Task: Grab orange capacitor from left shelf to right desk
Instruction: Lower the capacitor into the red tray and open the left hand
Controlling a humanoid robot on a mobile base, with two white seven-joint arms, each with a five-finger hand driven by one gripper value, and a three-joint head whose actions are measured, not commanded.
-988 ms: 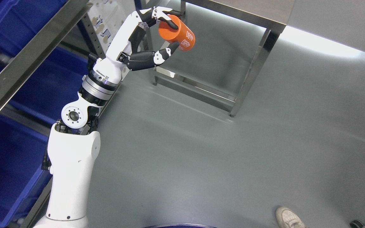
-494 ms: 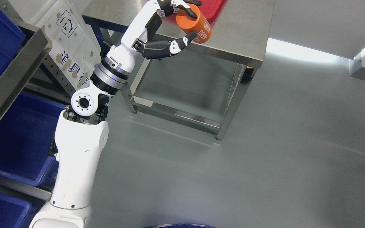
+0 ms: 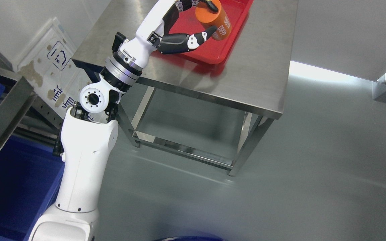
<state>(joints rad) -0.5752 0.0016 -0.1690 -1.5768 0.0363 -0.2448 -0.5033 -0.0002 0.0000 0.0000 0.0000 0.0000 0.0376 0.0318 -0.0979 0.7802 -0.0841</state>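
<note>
Rising from the lower left beside a deep blue plastic bin [image 3: 18, 187] on the grey metal shelf frame [image 3: 2, 124], the white left arm reaches up over the brushed stainless steel desk [image 3: 246, 80]. Its black-and-white left hand [image 3: 193, 20] is wrapped around the orange cylindrical capacitor [image 3: 218, 23], thumb underneath, held above the flat red plastic tray [image 3: 213, 53] on the desk.
</note>
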